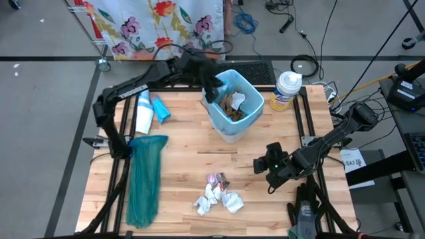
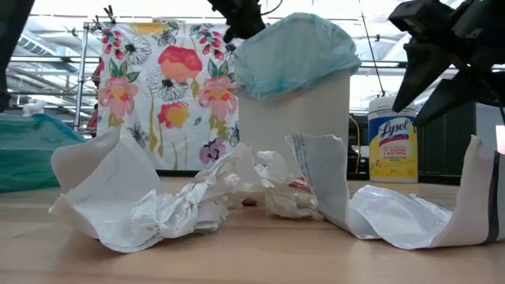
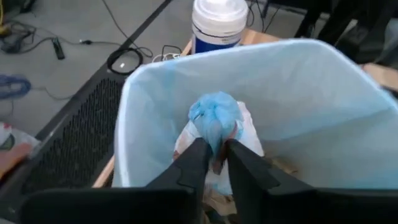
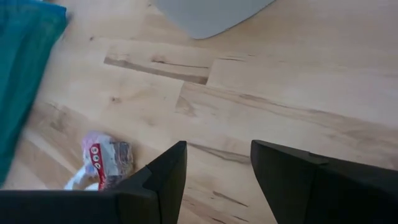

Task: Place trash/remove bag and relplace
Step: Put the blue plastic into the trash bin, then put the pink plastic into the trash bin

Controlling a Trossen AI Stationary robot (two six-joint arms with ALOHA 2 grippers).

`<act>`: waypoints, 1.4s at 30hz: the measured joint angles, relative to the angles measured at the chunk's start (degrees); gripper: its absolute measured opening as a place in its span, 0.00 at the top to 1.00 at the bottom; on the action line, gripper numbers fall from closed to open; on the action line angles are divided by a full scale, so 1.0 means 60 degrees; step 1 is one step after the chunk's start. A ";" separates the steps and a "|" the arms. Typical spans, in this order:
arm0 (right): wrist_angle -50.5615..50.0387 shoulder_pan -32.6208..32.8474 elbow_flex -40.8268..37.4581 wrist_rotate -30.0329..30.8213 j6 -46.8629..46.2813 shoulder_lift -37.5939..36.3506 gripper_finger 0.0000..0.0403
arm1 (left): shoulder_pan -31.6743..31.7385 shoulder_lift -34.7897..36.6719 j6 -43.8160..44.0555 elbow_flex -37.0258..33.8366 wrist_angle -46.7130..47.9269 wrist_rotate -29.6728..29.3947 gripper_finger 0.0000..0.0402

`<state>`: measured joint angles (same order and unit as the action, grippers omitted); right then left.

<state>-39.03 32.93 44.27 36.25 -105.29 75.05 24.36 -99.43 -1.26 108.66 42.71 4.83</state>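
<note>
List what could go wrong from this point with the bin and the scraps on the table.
1. The left end effector sits over the bin's rim, pinching a blue crumpled wad. If it snags the liner on withdrawal, the liner may pull off or the bin tip.
2. The paper scraps lie loose near the table's front edge; the open right end effector hovering nearby might knock them off.

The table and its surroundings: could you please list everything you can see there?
Bin: one, white, far centre, lined with pale blue bag, brown and white trash inside.
Loose trash: white and pink pile, near centre.
Teal bag: one, left side.
Bottle: one, white and blue, left.
Wipes canister: one, yellow, far right.
Floral cloth: one, behind table.
Left gripper: over bin, blue scrap between fingers.
Right gripper: open, above table.
</note>
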 joint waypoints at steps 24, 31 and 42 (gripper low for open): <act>0.1243 0.0000 -0.0004 -0.0006 0.1167 0.0000 0.58 | -0.1453 0.2109 0.0670 0.0015 0.2073 -0.0684 0.62; 0.2817 0.0004 -0.0004 -0.0085 0.3156 0.0000 0.58 | -0.3354 0.2582 0.2114 -0.0354 0.3291 -0.2806 0.62; 0.4507 0.0007 -0.0005 -0.1094 0.5372 -0.0002 0.58 | -0.6461 0.3581 0.6292 -0.4402 0.2317 -0.4416 0.62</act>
<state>-11.98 32.97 44.24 29.69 -73.05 75.03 -14.41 -77.95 36.49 82.25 56.61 -21.66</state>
